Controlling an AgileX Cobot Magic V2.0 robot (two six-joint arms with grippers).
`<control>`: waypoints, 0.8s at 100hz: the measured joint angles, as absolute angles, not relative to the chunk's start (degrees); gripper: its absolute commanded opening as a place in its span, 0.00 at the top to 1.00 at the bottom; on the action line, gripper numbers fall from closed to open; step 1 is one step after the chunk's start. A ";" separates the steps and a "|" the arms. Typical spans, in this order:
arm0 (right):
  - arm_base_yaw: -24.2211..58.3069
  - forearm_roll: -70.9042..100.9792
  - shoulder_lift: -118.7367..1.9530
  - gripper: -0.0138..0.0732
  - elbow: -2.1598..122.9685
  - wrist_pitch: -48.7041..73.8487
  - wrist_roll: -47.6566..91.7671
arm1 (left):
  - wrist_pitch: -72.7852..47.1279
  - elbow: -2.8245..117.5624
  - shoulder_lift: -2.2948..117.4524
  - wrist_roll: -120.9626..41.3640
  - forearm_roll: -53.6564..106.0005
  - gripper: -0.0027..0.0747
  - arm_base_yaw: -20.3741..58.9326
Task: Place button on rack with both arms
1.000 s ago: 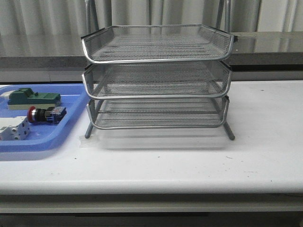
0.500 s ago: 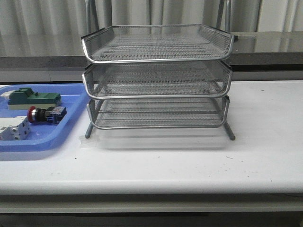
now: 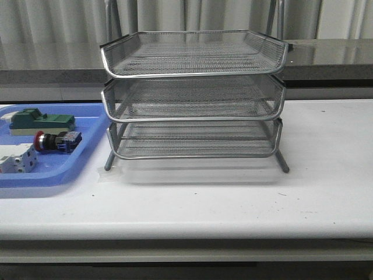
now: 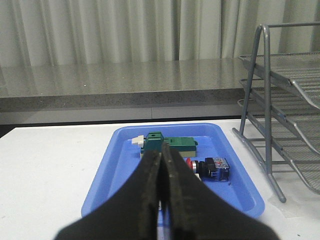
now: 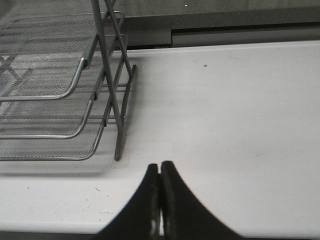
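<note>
Claws first: the left claw (image 4: 161, 197) has its two dark fingers pressed together with nothing between them, hanging above the near end of the blue bin (image 4: 102, 185) and aimed along its length. The right claw (image 5: 160, 200) is likewise closed on nothing, poised over bare white surface (image 5: 240, 115) just beside the rack's near foot. Neither arm shows in the front view, so both seem to sit back from the work area.

Ahead of the left claw, inside the bin, lies the button (image 4: 209, 167), on its side, red cap toward the claw's line and blue rear block pointing toward the rack (image 4: 280, 100). Behind it rests a green block (image 4: 167, 144). In the front view the button (image 3: 55, 140) lies in the bin's middle, between the green block (image 3: 41, 121) and a white terminal block (image 3: 17, 159) nearer the front edge, apart from both.

The rack (image 3: 192, 96) stands in the middle of the surface, just beside the bin's right rim (image 3: 96, 149). All three mesh trays look bare.

Judged from this, the task has hardly begun: no grasp made, nothing lifted, nothing placed. What remains appears to be everything — opening the left claw, closing on the button, carrying it across, likely with the right arm's help, and setting it on a tray.
</note>
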State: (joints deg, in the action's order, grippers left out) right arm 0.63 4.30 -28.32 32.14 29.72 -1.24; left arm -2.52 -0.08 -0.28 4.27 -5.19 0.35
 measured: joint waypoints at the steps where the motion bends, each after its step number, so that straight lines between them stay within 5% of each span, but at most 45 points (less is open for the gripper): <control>1: 0.63 4.40 -28.87 0.91 32.53 29.93 -1.24 | -2.52 -0.08 -0.28 4.27 -5.19 0.99 0.35; 55: 0.63 26.59 -47.03 0.88 35.06 31.74 -1.24 | -2.52 -0.08 -0.28 4.27 -5.19 0.99 0.35; 67: 0.63 30.48 -51.11 0.76 35.06 30.44 -1.24 | -2.52 -0.08 -0.28 4.27 -5.19 0.99 0.35; 80: 0.63 33.58 -55.20 0.48 35.06 29.36 0.00 | -2.52 -0.08 -0.28 4.27 -5.19 0.99 0.35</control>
State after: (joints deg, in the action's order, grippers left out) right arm 0.63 33.58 -55.20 35.06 29.36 0.00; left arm -2.52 -0.08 -0.28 4.27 -5.19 0.35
